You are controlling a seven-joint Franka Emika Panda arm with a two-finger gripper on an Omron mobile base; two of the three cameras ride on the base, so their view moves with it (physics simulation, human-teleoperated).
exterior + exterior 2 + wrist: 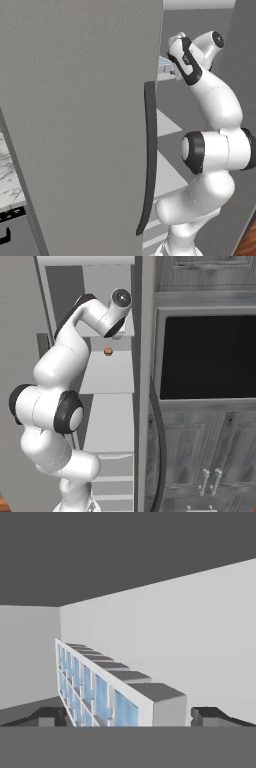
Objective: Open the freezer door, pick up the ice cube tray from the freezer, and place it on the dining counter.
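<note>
Freezer door (pixel 80 125) swung open, filling the left of the left base view, dark curved bar handle (pixel 149 160) on its edge. Arm reaching into the freezer compartment toward an upper shelf (pixel 107 373). Ice cube tray (pixel 100 687) sits on that shelf, pale blue cells with whitish rim, seen edge-on in hand view running from bottom centre toward 10 o'clock; a sliver of it also at (pixel 165 62) beside the wrist. Gripper (pixel 127 717) spread wide, fingers (pixel 50 717) at either side of the tray's near end, tray between them, contact not discernible. Small orange-brown object (pixel 108 351) on the shelf, below the hand in right base view, too small to identify. Dark oven front (pixel 205 356) in wood cabinetry at 3 o'clock of the freezer.
</note>
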